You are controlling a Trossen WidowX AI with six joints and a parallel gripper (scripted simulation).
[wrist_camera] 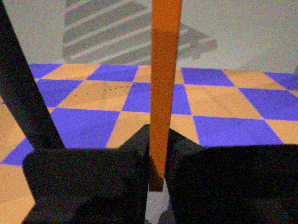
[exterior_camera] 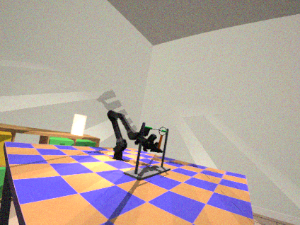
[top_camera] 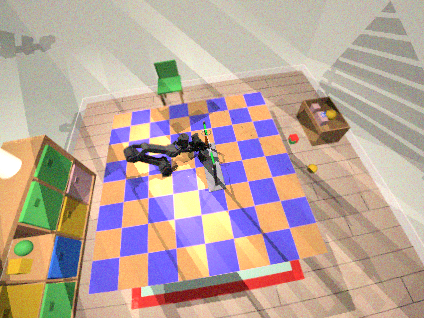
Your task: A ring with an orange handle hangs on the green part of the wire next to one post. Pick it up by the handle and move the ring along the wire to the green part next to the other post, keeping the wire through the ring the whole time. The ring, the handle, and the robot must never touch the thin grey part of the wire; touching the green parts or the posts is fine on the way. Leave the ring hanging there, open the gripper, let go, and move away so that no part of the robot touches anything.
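Observation:
The orange handle [top_camera: 207, 140] [exterior_camera: 160, 141] [wrist_camera: 165, 60] stands nearly upright in the shut gripper [exterior_camera: 160, 151] [wrist_camera: 157, 172], which grips its lower part. The ring [exterior_camera: 158, 131] at its top is around the wire, at the green part [exterior_camera: 164, 131] beside the far post [exterior_camera: 165, 150]. In the exterior view the wire passes through the ring; how near the ring's rim is to it is too small to tell. The other green part [top_camera: 212, 156] [exterior_camera: 148, 127] is by the near post [exterior_camera: 137, 159]. The ring is out of frame in the wrist view.
The grey base [top_camera: 215, 185] [exterior_camera: 152, 172] of the posts stands on the checkered table. A black post [wrist_camera: 25, 85] rises at the left in the wrist view. The arm [top_camera: 157, 148] [exterior_camera: 117, 131] reaches in from the side, with its forearm close to the near post in the exterior view.

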